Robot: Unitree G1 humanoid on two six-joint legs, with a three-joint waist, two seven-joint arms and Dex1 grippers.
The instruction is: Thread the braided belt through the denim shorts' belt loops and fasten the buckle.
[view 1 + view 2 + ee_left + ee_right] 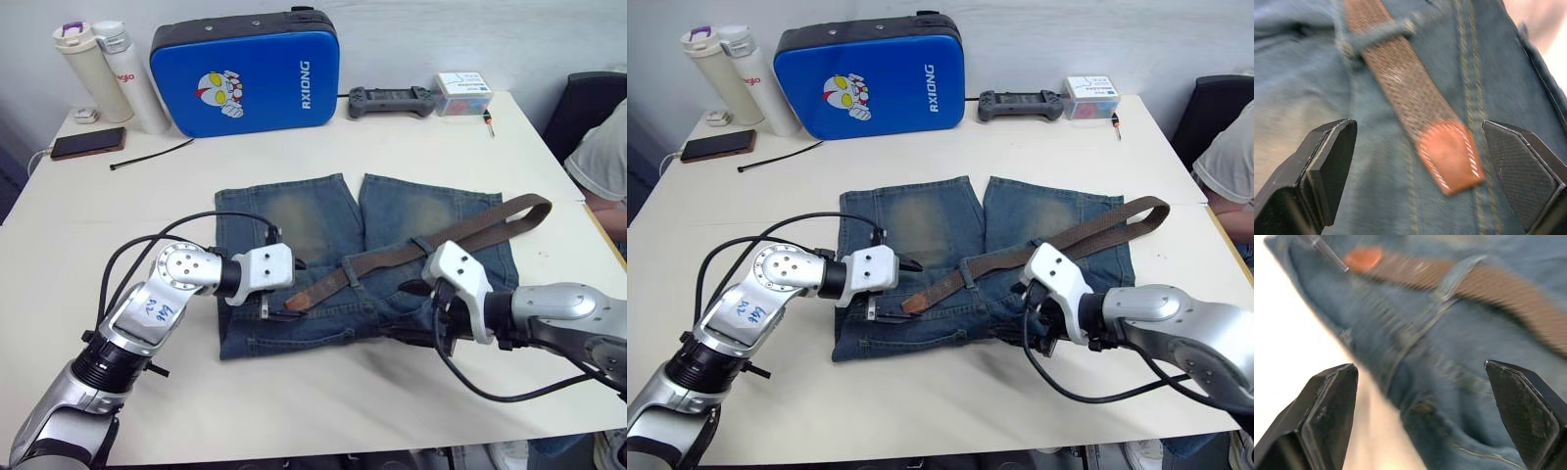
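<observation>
In the left eye view, the denim shorts (362,259) lay flat at the middle of the white table (294,157), waistband toward the lower edge. The braided belt (441,240) ran diagonally from the right-centre of the frame down to its tan leather tip (299,298) at the middle, passing under 2 of the belt loops (349,276). The left claw (284,294) sat just beside the tip; the right claw (431,323) hovered at the waistband, lower right of centre. No buckle could be made out.

In the left wrist view, the black fingers (1327,166) stood wide apart, released, with the tip (1452,156) lying between them, untouched. The woven strap looked soft and floppy, light, with a grippy weave; the stitched leather end seemed the stiffest part, so it was probably the best place to pinch and feed from.

In the right wrist view, the right claw's fingers (1520,406) were likewise spread and empty over limp denim, a loop (1457,276) crossing the strap at upper centre. The cloth would likely bunch unless held down near the next loop.
</observation>
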